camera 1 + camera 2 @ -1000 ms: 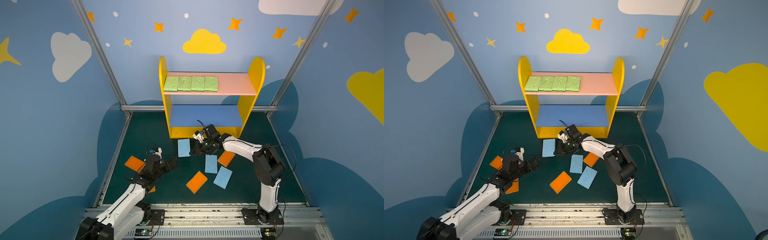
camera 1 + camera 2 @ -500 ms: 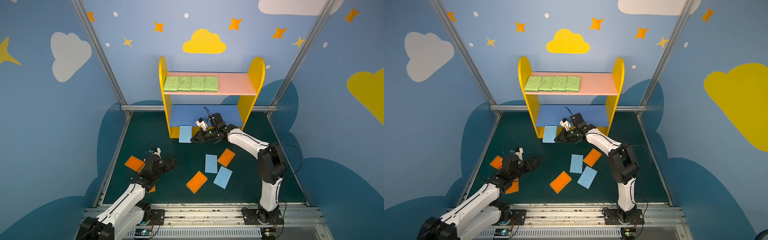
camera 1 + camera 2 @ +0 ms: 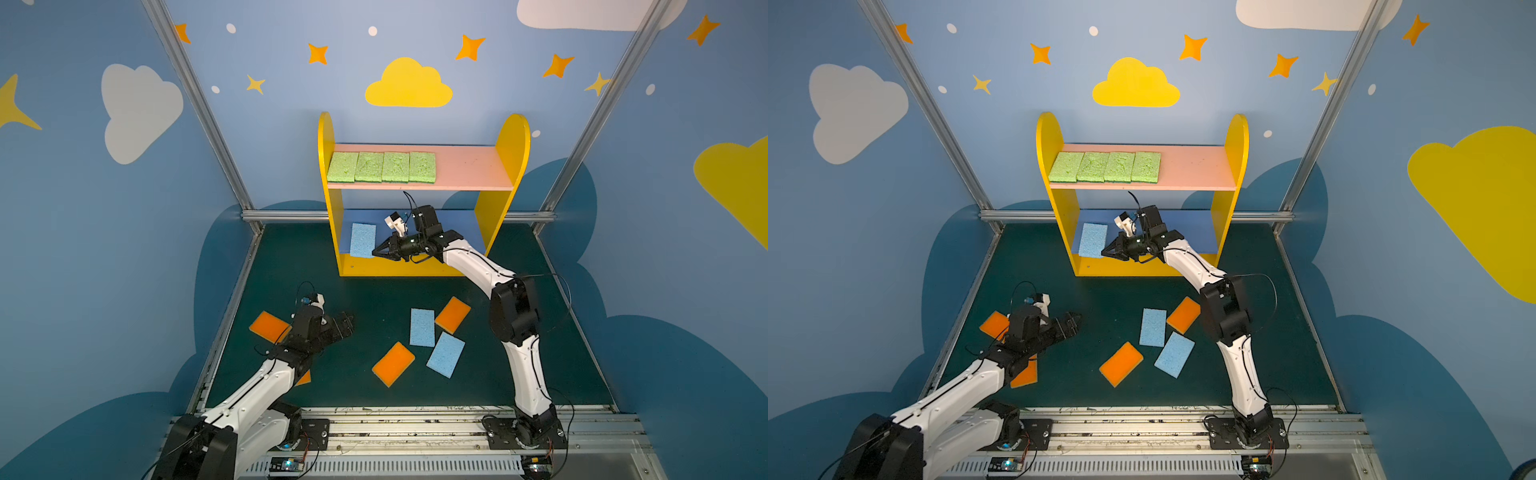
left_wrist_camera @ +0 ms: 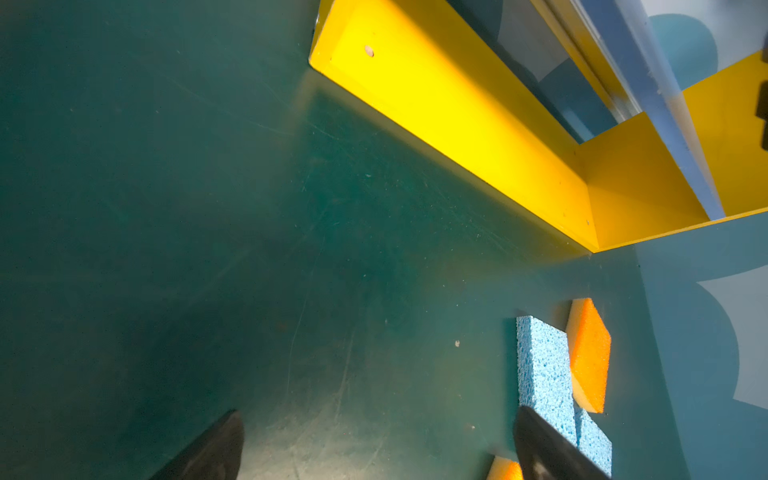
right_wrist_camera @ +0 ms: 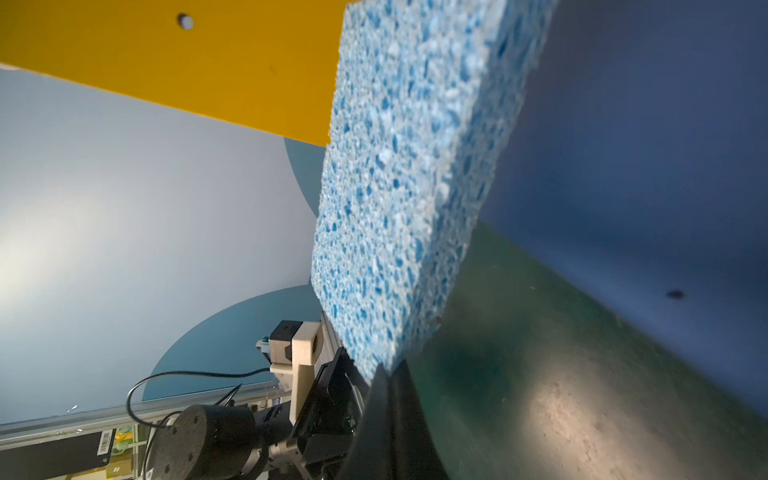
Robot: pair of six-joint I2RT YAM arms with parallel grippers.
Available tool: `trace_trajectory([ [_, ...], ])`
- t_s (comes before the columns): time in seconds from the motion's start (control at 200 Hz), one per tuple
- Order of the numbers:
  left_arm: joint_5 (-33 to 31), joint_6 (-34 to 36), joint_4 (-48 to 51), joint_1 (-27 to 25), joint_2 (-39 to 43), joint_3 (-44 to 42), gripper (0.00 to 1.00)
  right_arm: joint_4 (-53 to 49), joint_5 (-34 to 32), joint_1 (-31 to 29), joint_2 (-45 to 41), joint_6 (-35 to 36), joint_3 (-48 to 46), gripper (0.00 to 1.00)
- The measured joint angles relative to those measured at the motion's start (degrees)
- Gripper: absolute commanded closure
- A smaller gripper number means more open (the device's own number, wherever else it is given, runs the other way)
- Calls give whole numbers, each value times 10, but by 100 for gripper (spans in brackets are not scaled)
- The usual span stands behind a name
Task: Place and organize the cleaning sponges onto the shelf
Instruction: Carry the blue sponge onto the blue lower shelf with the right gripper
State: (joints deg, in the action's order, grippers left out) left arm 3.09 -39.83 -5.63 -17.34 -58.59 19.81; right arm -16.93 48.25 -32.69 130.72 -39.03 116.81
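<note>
Blue board (image 3: 471,226) underlies the blue sponge (image 3: 362,240), apparently corner-pinched by right gripper (image 3: 376,252).

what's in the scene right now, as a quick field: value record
shelf: yellow side panels, pink board above blue board
green sponges: four in a row on the pink board's left part
right gripper: shut on a blue sponge, at the blue board's left end
left gripper: open, empty, over the mat
loose blue sponges: two on the mat, close together
orange sponges: four on the mat, one partly hidden under the left arm
</note>
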Motion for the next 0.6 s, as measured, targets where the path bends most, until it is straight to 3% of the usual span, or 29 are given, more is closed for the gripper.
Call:
trace_trajectory([
  [0.601,2,13,-20,1,-40,0,0,-9,7,-5,152,-27,204,100],
])
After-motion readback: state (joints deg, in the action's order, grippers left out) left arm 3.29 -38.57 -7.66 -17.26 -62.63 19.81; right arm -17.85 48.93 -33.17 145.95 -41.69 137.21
